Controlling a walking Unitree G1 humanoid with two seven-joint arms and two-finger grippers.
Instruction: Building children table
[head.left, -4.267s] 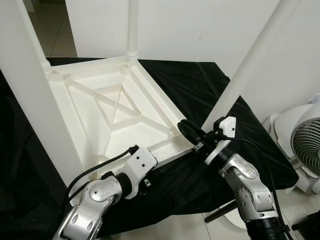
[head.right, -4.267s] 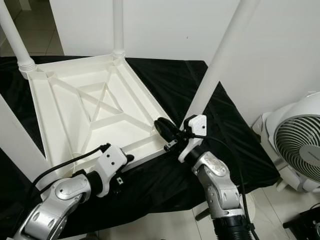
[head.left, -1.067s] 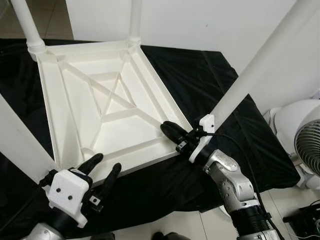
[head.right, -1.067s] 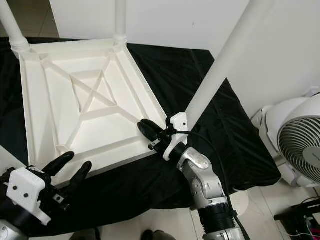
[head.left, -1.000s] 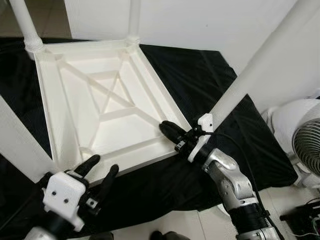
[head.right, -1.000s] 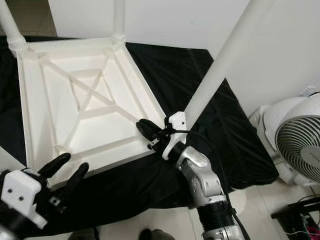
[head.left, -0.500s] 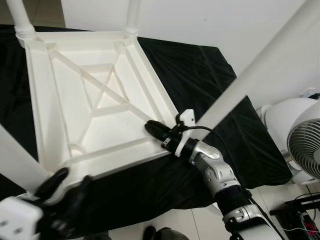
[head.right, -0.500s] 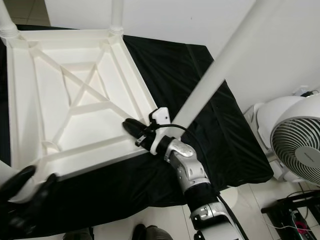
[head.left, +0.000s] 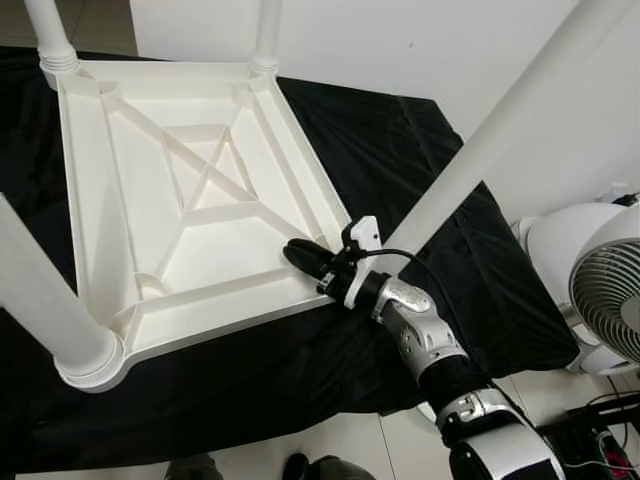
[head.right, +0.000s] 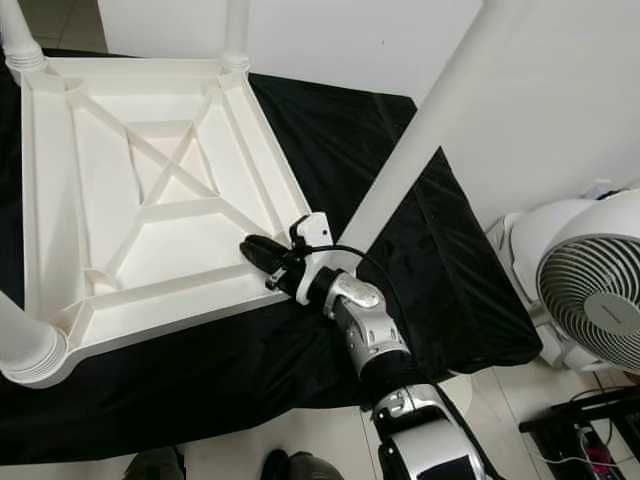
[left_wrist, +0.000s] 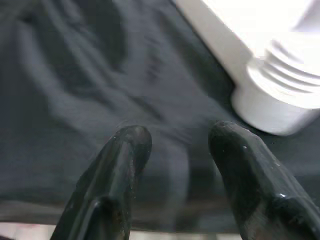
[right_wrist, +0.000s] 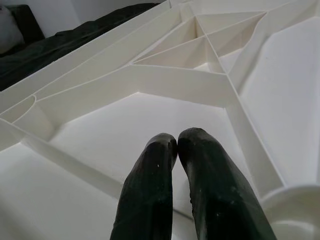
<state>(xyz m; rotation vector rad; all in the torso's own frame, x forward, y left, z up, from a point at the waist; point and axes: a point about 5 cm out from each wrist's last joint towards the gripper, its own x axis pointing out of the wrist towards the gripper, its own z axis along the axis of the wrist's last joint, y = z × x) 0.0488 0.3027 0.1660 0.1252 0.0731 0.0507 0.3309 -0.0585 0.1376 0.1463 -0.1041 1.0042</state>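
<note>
Left eye view: white children's table (head.left: 190, 200) lies upside down on the black cloth (head.left: 400, 170), ribbed underside up, and all four legs look seated at the corners, so I judge this the check-or-tighten step. My right gripper (head.left: 305, 262) has its fingers pressed together, pinching nothing, tips over the underside by the near right leg (head.left: 500, 130); my left gripper (left_wrist: 180, 150) has its fingers spread over cloth near the near left leg's threaded collar (head.left: 90, 355). Legs' long axes point up toward the camera; next, I judge, open the right fingers, wrap that leg's base and twist, or flip the table upright.
</note>
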